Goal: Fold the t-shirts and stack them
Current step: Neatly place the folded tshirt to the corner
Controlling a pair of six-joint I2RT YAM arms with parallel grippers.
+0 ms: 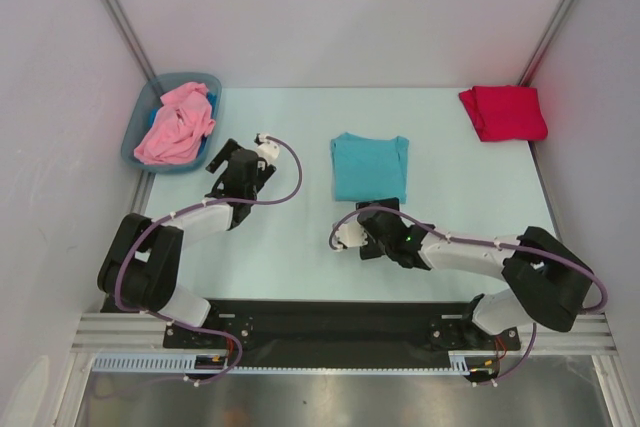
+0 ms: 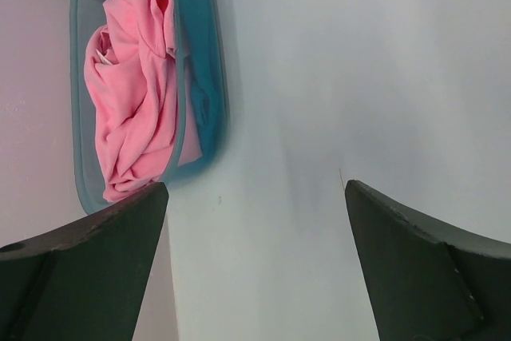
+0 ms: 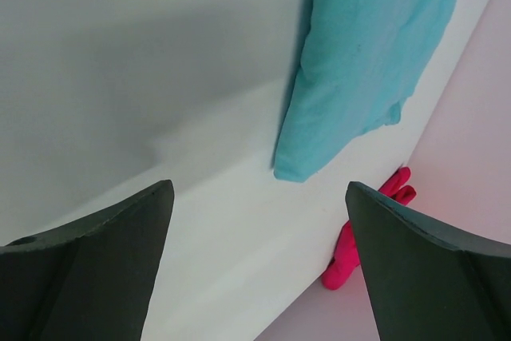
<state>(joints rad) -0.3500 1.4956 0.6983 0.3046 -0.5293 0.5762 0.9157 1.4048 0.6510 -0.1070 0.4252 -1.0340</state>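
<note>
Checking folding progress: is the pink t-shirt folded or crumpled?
Crumpled, not folded. The pink t-shirt lies bunched and wrinkled inside the blue bin.

One shirt (image 1: 175, 125) lies in the bin (image 1: 131, 137) at the table's (image 1: 300, 247) far left corner. A second shirt (image 1: 368, 167) lies mid-table (well apart from the others), and a third shirt (image 1: 503, 113) sits in the far right corner.

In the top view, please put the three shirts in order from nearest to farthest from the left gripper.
1. Pink shirt, in the bin, just up-left of the left gripper.
2. Teal shirt, folded, in the middle.
3. Red shirt, far right corner.
</note>
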